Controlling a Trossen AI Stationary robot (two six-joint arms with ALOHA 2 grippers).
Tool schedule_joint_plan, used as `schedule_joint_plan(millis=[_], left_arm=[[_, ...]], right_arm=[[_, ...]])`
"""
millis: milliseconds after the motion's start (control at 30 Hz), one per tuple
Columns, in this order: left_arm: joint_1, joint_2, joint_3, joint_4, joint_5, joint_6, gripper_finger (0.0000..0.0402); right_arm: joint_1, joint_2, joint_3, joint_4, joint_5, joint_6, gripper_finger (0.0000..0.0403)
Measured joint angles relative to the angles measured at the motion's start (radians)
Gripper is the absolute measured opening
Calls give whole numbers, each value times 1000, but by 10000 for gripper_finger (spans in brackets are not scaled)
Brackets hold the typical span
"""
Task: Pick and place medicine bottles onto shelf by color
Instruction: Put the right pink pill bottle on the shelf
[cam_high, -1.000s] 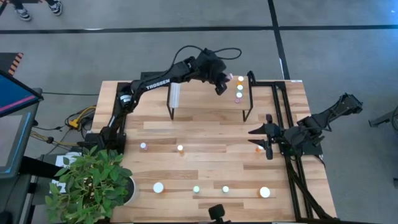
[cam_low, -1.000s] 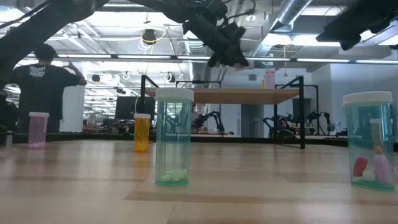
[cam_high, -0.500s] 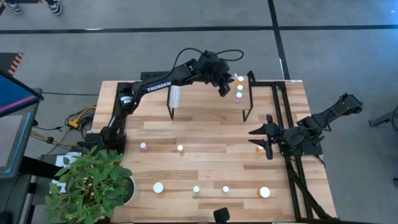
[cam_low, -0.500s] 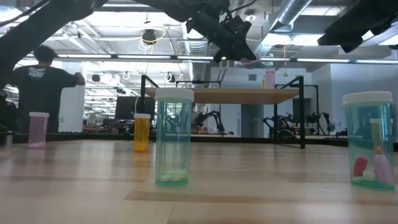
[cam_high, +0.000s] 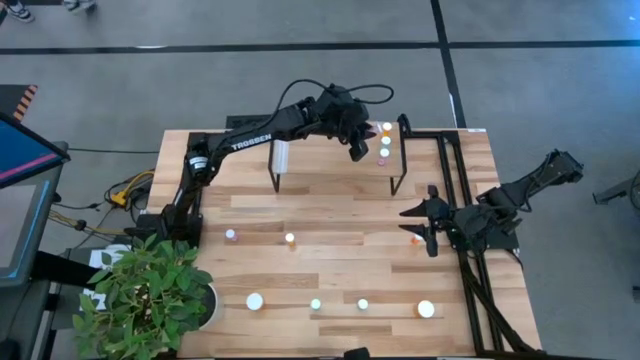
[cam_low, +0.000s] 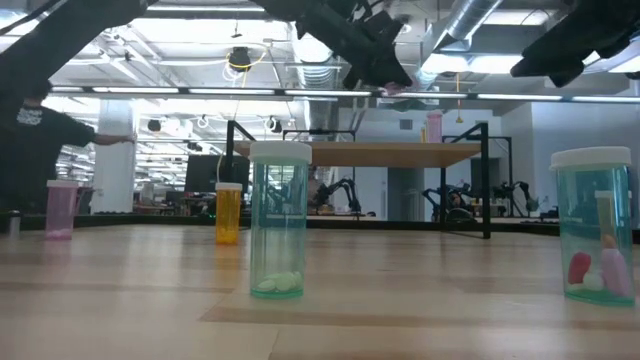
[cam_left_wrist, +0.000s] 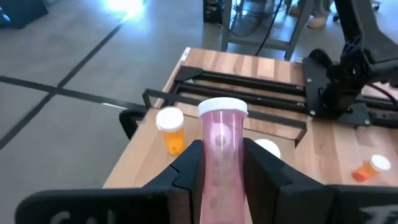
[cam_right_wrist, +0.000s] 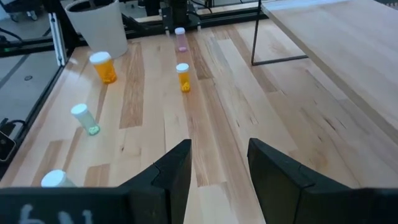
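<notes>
Left pincer (cam_left_wrist: 217, 163), gripping pink bottle (cam_left_wrist: 222, 155), has shifted over shelf (cam_high: 330, 160).

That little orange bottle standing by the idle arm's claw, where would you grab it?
Around its orange body, below the white cap. The orange bottle stands upright, so a level approach from the side suits it. The right gripper, open beside it, seems well placed; the left gripper holds a pink bottle.

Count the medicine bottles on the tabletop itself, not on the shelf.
7. Middle row: pink bottle, orange bottle, another orange beside the right gripper. Front row: left white cap, left green bottle, right green bottle, right white cap. The arms may hide others.
</notes>
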Motion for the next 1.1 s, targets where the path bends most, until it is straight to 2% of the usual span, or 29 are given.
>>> schedule_joint_plan(millis=[267, 433, 600, 667, 767, 833, 967, 1100], left_arm=[[-13, -18, 0, -72, -10, 8, 66], [-19, -28, -1, -162, -60, 16, 66], [-36, -62, -3, -180, -75, 18, 64], [-44, -99, -51, -165, -98, 20, 64], [-52, -186, -216, -72, -123, 17, 64], [-51, -283, -385, 45, -124, 2, 64], [-43, -508, -777, 466, -83, -70, 65], [-71, -654, -1115, 975, -35, -155, 65]], right_arm=[[0, 33, 0, 0, -1, 0, 177], [0, 33, 0, -1, -18, 3, 177], [0, 33, 0, -1, -21, 3, 177], [0, 33, 0, -1, -21, 3, 177], [0, 33, 0, -1, -22, 3, 177], [0, 33, 0, 2, -22, 3, 177], [-1, 33, 0, 18, -21, -7, 177], [-15, 33, 0, 138, 4, -109, 177]])
